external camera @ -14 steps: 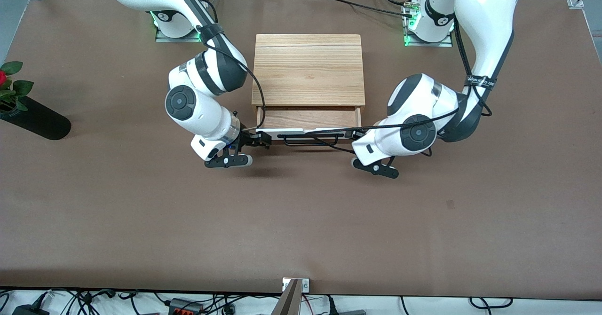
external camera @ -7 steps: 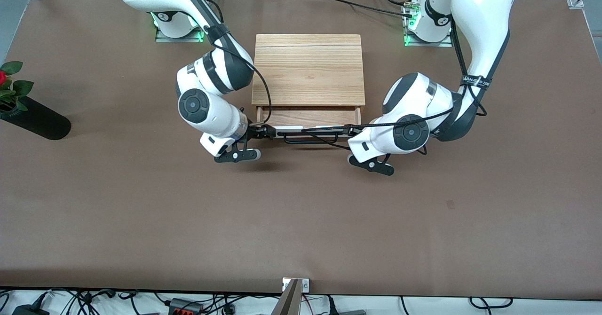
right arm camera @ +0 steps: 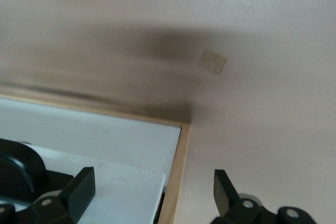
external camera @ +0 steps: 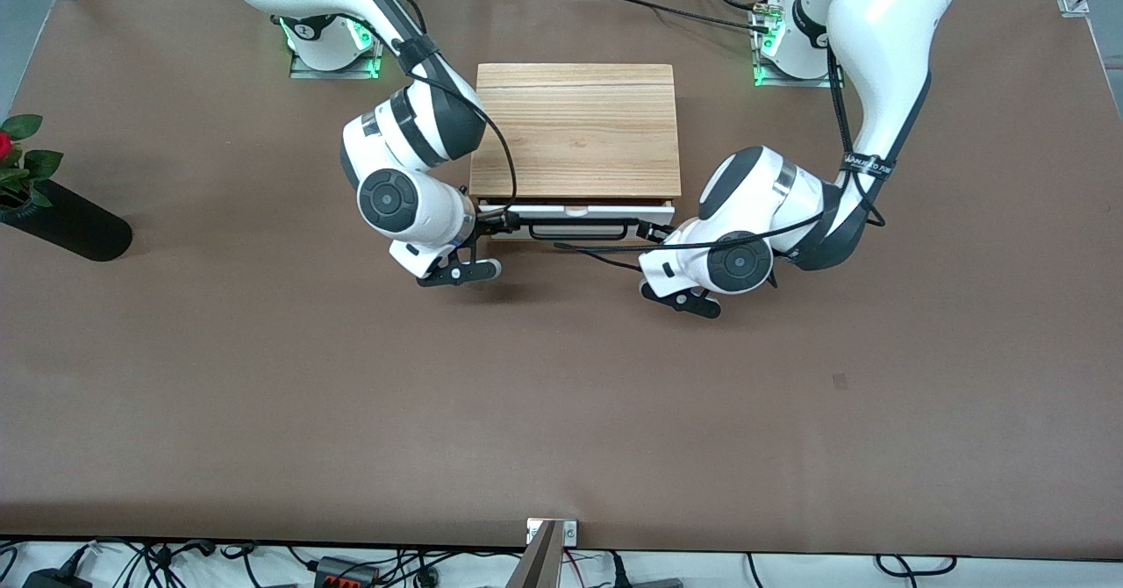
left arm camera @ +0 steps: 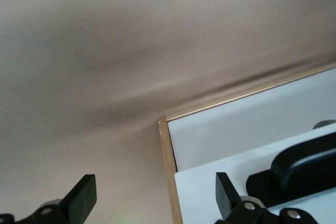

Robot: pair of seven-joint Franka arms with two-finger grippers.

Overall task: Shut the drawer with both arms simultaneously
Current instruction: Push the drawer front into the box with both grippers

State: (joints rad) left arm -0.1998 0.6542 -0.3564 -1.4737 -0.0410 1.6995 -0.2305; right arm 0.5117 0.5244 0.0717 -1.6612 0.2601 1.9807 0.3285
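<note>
The drawer (external camera: 579, 211) is pushed in under the light oak cabinet top (external camera: 575, 127). Only its white front and black bar handle (external camera: 579, 231) show, and the wood inside is hidden. My right gripper (external camera: 493, 219) is open at the front's corner toward the right arm's end. In the right wrist view the gripper (right arm camera: 152, 195) straddles the white front's edge (right arm camera: 121, 187). My left gripper (external camera: 654, 231) is open at the other corner. In the left wrist view the gripper (left arm camera: 155, 200) has one finger (left arm camera: 227, 195) against the white front (left arm camera: 205, 198), beside the handle (left arm camera: 294, 171).
A black vase with a red flower (external camera: 61, 219) lies at the right arm's end of the table. Black cables hang from both wrists in front of the drawer (external camera: 605, 259). A small patch marks the brown table (external camera: 840, 382).
The drawer has slid into the cabinet, and the wood inside no longer shows. Both grippers moved with its front toward the cabinet and the robots' bases.
</note>
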